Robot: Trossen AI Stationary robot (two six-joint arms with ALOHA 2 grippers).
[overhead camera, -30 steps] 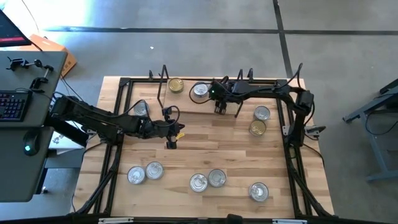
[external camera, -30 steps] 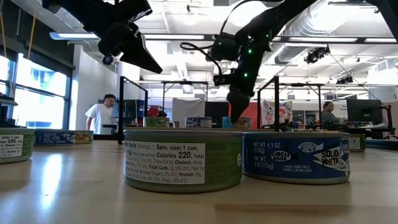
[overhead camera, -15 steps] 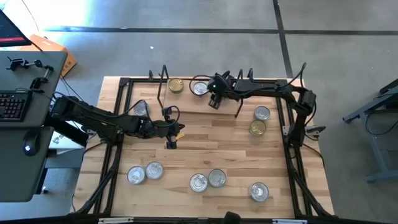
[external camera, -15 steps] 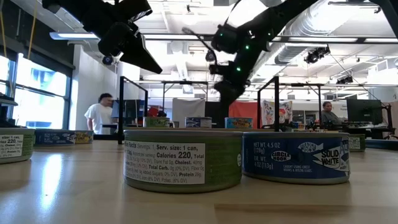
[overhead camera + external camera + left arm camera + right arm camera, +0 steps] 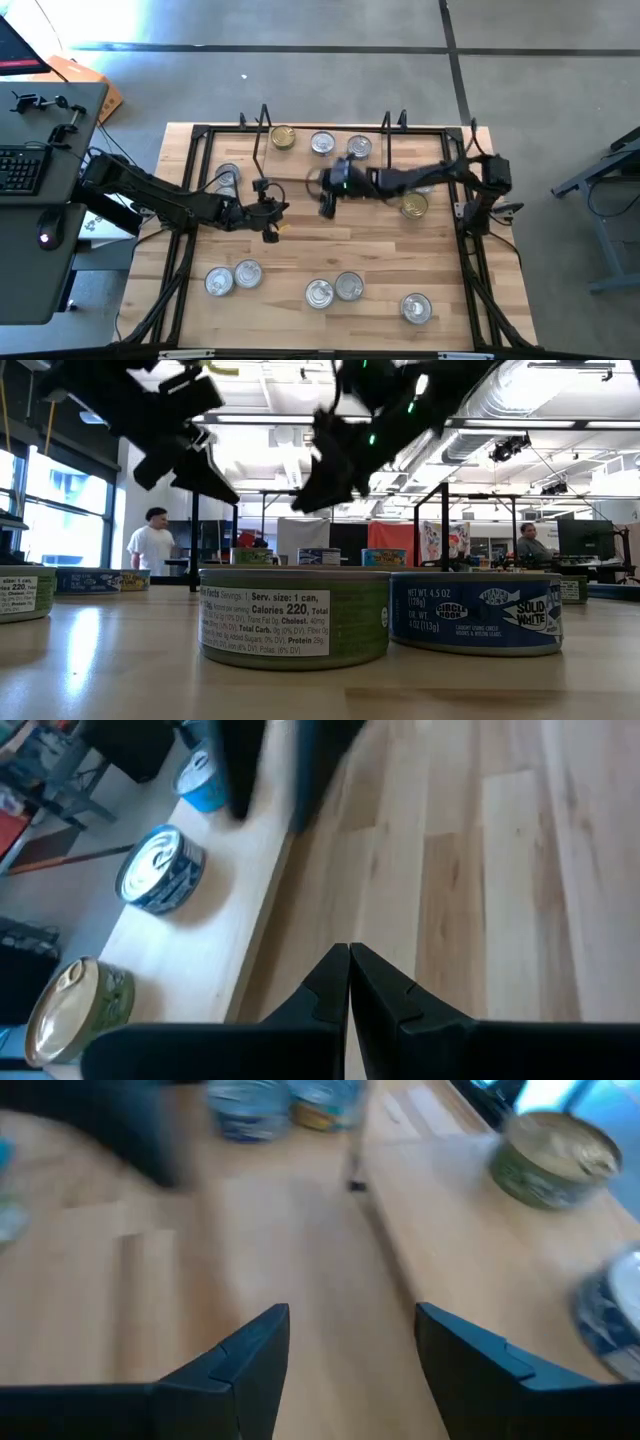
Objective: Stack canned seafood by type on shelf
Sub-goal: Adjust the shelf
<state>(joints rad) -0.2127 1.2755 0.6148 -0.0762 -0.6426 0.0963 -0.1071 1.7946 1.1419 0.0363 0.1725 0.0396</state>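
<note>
The shelf (image 5: 300, 160), a light-wood board in a black rod frame, runs along the table's far edge. On it stand a gold-lidded tin (image 5: 282, 137) and two silver-lidded tins (image 5: 322, 143) (image 5: 358, 148). More tins stand about the table, several along its near side (image 5: 318, 293). My left gripper (image 5: 270, 228) (image 5: 348, 960) is shut and holds nothing, hovering over bare wood left of centre. My right gripper (image 5: 325, 203) (image 5: 350, 1335) is open and holds nothing, in the air just near of the shelf, close to the left gripper.
Two tins sit near the left frame post and a gold-lidded one (image 5: 413, 205) under the right arm. A green tin (image 5: 295, 615) and a blue one (image 5: 475, 610) stand close to the low camera. People show in the room behind.
My right gripper has risen from a tin standing on the shelf, then swung toward the table's left and near side, ending over bare wood near the left gripper. That silver-lidded tin now shows on the shelf beside the other one. My left gripper has shifted slightly leftward.
</note>
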